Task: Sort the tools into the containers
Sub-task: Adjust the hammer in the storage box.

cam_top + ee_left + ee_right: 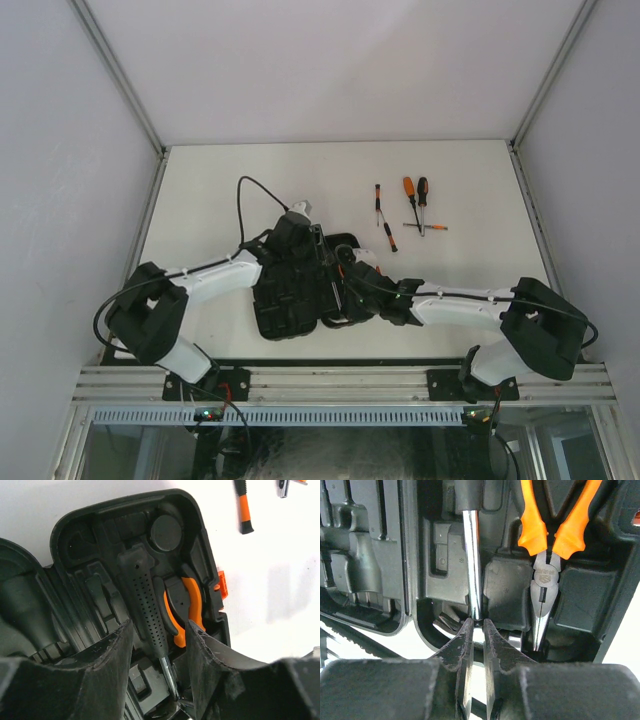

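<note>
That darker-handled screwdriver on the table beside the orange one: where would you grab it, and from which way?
Take the darker-handled screwdriver by its thick handle, straight from above, pinching across it. It lies flat, and its thin shaft meets a small crosswise tool. The orange-handled screwdriver lies close beside, so room looks tight.

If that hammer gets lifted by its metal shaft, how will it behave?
The hammer is probably stiff, given its steel shaft. That bare, shiny shaft may slip between the right fingers. Its dimpled black handle would likely grip better.
</note>
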{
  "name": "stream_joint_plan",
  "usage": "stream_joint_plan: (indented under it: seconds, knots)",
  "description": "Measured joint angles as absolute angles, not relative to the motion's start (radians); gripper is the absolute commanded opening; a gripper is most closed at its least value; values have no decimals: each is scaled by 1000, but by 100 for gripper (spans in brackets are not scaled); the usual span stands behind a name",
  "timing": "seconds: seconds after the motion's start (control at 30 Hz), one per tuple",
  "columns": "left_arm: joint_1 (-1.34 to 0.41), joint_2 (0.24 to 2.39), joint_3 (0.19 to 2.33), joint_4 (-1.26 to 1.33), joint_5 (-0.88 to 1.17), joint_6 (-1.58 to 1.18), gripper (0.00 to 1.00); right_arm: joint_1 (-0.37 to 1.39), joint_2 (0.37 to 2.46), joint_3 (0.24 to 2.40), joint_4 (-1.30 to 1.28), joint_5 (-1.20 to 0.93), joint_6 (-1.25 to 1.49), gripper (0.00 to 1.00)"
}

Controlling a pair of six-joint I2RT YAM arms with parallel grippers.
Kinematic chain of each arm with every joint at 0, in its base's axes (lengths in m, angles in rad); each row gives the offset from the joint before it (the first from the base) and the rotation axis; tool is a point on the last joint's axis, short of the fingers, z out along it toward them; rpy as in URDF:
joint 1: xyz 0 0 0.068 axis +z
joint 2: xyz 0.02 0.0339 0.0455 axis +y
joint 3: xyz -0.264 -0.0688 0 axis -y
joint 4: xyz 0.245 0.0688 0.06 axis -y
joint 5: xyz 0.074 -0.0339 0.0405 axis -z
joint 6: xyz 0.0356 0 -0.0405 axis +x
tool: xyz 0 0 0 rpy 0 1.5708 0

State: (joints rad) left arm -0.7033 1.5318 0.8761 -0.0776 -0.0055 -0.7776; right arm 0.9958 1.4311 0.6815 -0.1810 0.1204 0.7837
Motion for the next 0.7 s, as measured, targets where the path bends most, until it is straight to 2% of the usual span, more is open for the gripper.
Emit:
stream_joint_plan:
  seconds: [0.17, 0.5, 0.7]
  knots:
    - [-705, 1557, 887, -91, -19, -780, 41, 994, 1430, 679, -174, 121, 790, 7]
    - [-707, 1644, 929, -91, -20, -787, 17, 988, 1429, 676, -166, 119, 797, 7]
    - [-710, 1679, 948, -82, -18, -795, 13, 986, 1424, 674, -171, 119, 801, 7]
